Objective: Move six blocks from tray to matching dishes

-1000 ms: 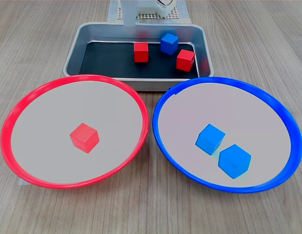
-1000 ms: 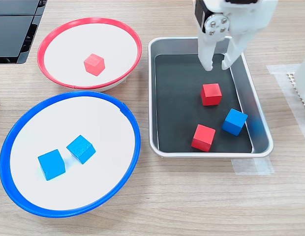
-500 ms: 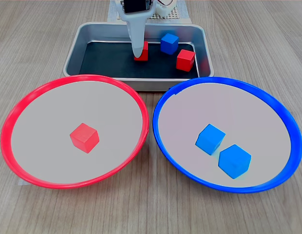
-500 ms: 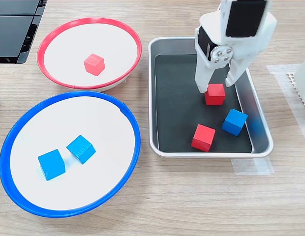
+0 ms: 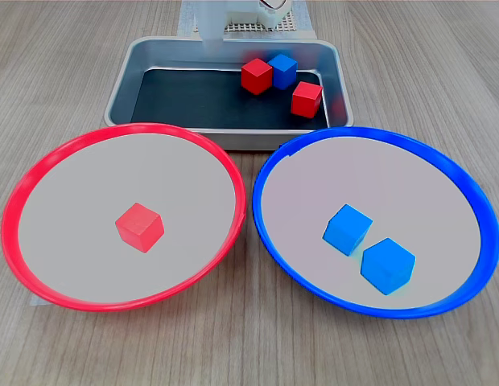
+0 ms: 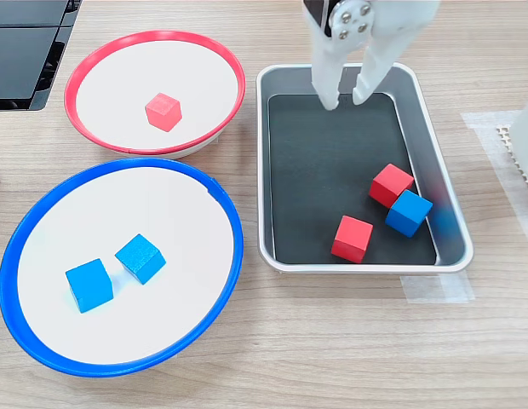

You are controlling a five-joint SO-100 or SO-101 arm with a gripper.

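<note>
White two-finger gripper (image 6: pixel 347 95), jaws spread and empty, hovers over the silver metal tray's (image 6: pixel 275 82) bare end; the small red cube (image 6: pixel 391 185), touching the blue cube (image 6: pixel 409 213), lies toward the second exterior view's lower right.

brushed silver metal tray (image 6: pixel 450 223) with matt black floor on a wood-grain table (image 6: pixel 332 341); matt blocks (image 6: pixel 352 238).
</note>
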